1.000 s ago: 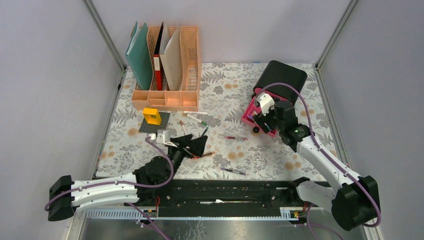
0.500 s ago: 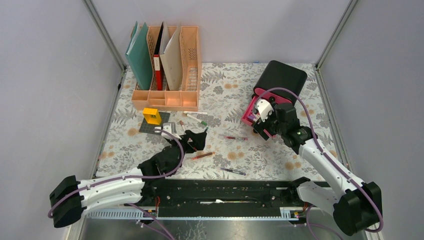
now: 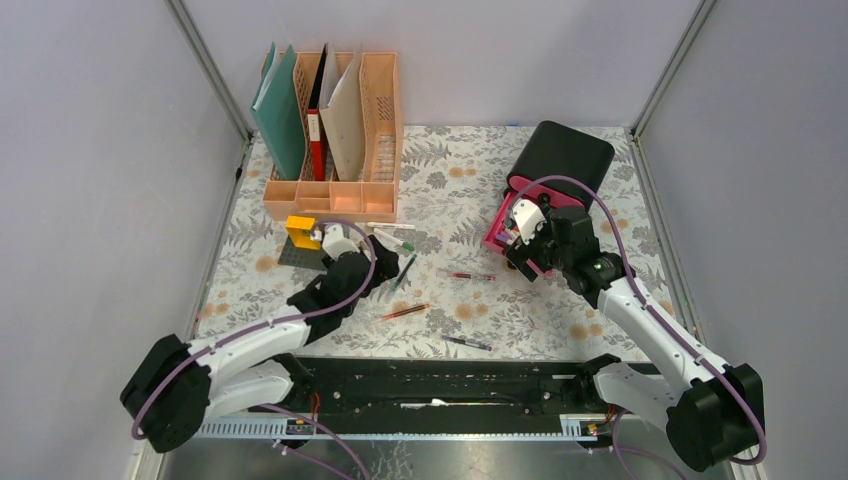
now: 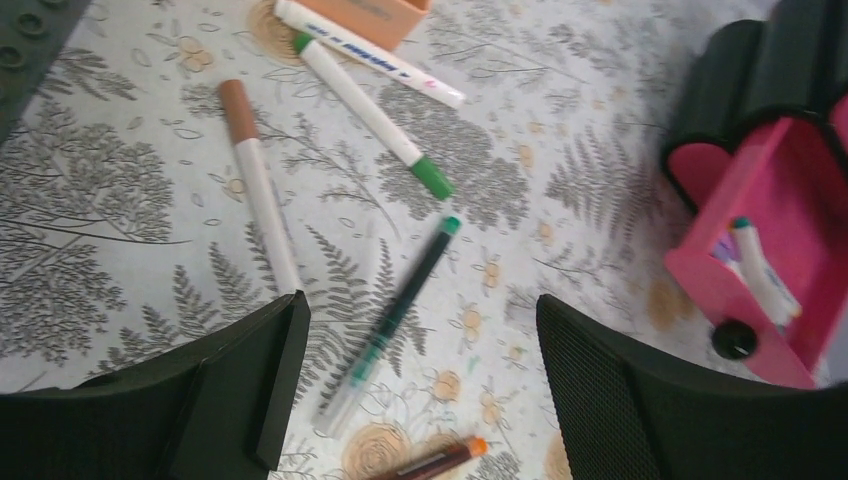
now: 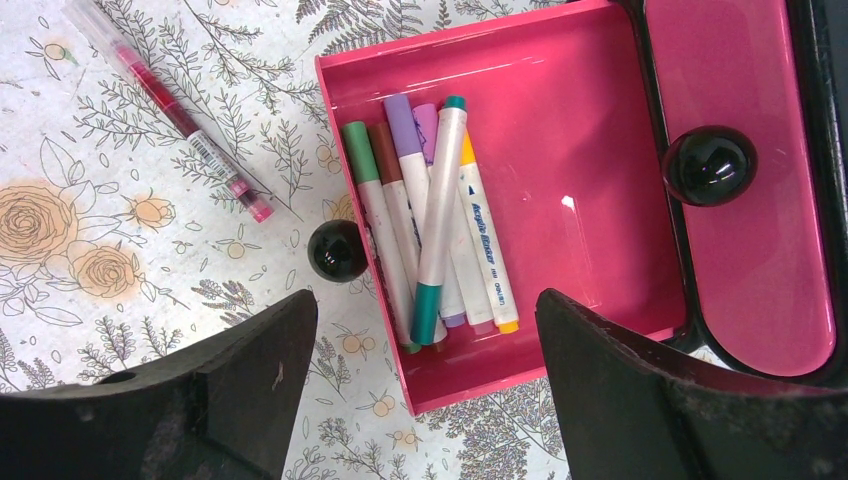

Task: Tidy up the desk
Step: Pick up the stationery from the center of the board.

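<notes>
Grey walls (image 3: 100,150), floral desk (image 3: 450,190): pens (image 3: 470,275) mid-desk, rack (image 3: 335,195) far-left corner, drawer box (image 3: 560,150) far-right; left gripper (image 4: 420,335), right gripper (image 5: 425,320) both spread, empty.

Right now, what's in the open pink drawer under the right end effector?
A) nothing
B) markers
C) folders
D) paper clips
B: the right wrist view shows several markers lying side by side in the pink drawer, with the open right end effector above them.
</notes>
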Robot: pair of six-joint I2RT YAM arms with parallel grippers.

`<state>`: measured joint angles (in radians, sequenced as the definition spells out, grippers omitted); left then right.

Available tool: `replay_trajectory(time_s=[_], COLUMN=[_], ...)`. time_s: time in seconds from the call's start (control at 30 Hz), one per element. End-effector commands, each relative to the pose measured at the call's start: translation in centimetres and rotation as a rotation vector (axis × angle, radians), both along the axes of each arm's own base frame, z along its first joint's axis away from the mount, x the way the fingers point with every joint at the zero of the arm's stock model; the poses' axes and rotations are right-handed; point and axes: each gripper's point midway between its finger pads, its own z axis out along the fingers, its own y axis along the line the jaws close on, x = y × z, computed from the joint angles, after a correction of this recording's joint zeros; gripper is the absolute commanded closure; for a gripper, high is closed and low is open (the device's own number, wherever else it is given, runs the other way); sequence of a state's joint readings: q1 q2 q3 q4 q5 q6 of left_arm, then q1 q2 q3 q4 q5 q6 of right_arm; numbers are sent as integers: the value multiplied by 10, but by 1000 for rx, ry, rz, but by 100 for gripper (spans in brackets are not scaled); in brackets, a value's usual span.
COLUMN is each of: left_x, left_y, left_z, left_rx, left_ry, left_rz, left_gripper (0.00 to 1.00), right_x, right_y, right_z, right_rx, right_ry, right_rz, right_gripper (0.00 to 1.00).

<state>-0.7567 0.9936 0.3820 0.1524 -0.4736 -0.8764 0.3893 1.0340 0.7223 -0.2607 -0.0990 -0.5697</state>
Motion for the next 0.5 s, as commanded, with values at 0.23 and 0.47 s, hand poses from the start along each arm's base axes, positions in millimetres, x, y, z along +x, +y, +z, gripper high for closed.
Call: replay_trajectory(time_s=[0.23, 0.47], left_x=[24, 34], left_y=[19, 20], left_z=[-49, -66], left_rx=[270, 324], left_ry=[325, 360], left_rz=[151, 172], left_gripper=[29, 39], right_x=[3, 2], right_y=[7, 7], right_z=[20, 21], right_rx=[23, 25], right_ry=[-43, -46], right_rz=[30, 31], right_gripper=[13, 13])
